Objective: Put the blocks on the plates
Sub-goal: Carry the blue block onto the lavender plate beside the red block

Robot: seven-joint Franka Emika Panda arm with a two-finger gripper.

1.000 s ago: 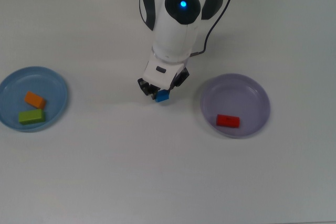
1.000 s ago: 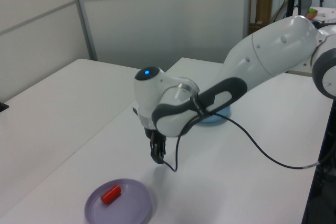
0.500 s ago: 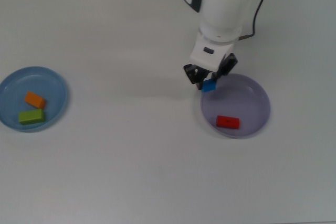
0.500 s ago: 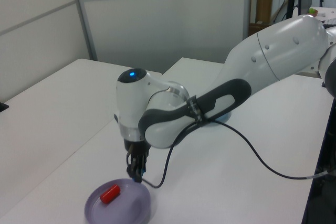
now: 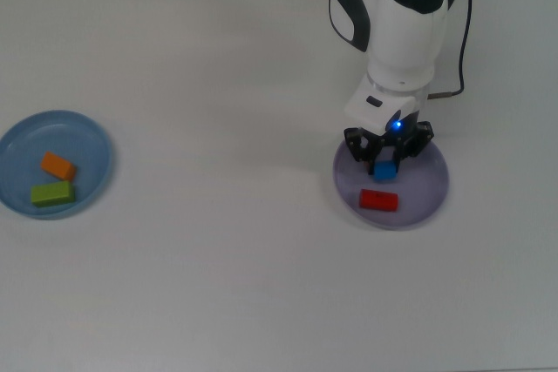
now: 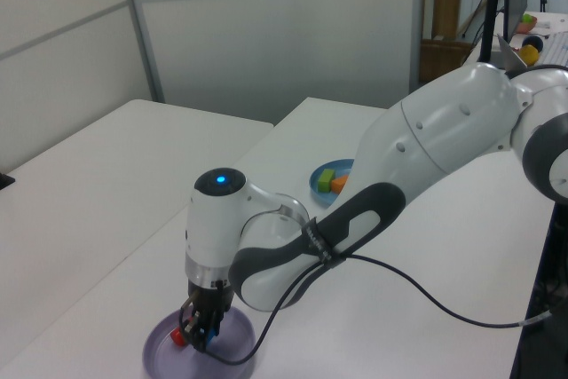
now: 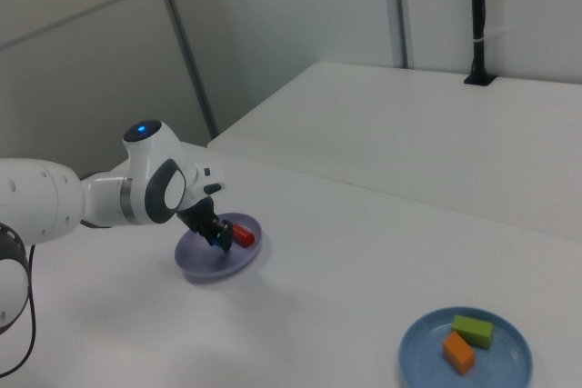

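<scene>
- Blue cube (image 5: 385, 171) is held between the closed-in fingers of the gripper (image 5: 387, 163).
- Lavender plate (image 5: 427, 198) is seen directly beneath; red block (image 5: 379, 201) lies just beside.

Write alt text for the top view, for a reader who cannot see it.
The gripper holds a blue cube over a lavender plate beside a red block. On the top view's left, a blue plate holds orange and green blocks.

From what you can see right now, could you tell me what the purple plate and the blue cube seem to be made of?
The purple plate looks like smooth, matte-to-satin plastic: uniform pastel colour, soft sheen. The blue cube looks like painted wood or solid plastic: flat saturated colour, crisp edges; I cannot tell which.
</scene>
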